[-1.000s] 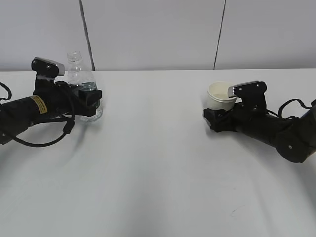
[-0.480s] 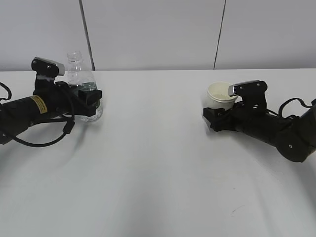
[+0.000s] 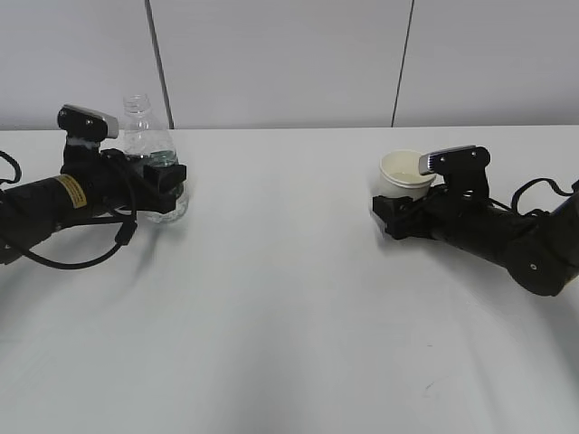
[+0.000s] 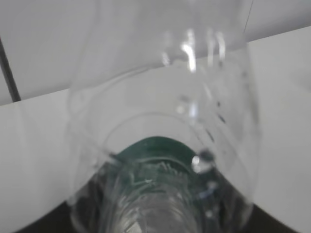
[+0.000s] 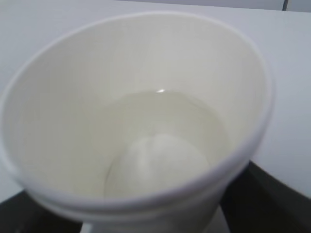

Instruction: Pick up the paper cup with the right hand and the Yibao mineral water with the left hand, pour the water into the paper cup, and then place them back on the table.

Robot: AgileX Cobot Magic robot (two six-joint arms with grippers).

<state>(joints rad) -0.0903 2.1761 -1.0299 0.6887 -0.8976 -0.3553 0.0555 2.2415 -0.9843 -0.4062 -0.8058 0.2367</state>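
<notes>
While our left hand (image 3: 167, 176) clamps the Yibao mineral water (image 3: 149, 154), our right hand (image 3: 391, 215) pinches the paper cup (image 3: 403, 176).

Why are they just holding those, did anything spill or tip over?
Nothing stands out. The bottle stands upright with no cap, the cup holds water, and the table shows no puddle, only a small dark scuff.

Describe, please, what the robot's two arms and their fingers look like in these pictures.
Both arms are black, each with a silver-grey plate on top. The left hand has a yellow sticker on its body and looping black cables. The right hand has black cables too. The fingers look black and blocky.
</notes>
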